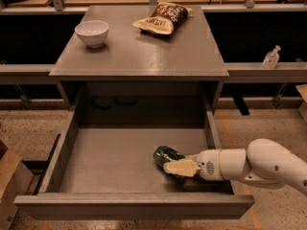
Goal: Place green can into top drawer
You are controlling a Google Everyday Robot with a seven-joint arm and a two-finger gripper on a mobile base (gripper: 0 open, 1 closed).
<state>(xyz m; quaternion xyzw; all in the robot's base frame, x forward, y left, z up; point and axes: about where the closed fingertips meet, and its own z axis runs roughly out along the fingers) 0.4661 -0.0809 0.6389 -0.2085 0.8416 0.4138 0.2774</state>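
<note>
**Camera view. Green can being released inside the open top drawer.**

The table is a grey cabinet. On its top, well apart from each other, stand a white bowl at the rear left and a tan-and-brown chip bag at the rear centre; neither takes part in the step.

Below the top, the top drawer is pulled fully out toward the camera. Its flat floor and low side walls are exposed.

The white arm enters from the right, over the drawer's right wall.

The gripper is low inside the drawer, in its front right part. One pale finger lies flat along the near side of the can, and the opposite finger is hidden behind the can. The gripper is opening around the can body, releasing it.

The green can lies tilted on its side at or just above the drawer floor, near the right wall, with its far end pointing left and away from the arm. Whether it rests on the floor cannot be told.

*Handling.* A small metal drink can is probably light. It is rigid along its length, but its thin walls are likely to dent under a hard squeeze. The shiny round surface is likely to be slippery, and once released on its side the can may roll. The best hold is across the middle of the cylinder with moderate force. The silver ends offer less grip.
</note>
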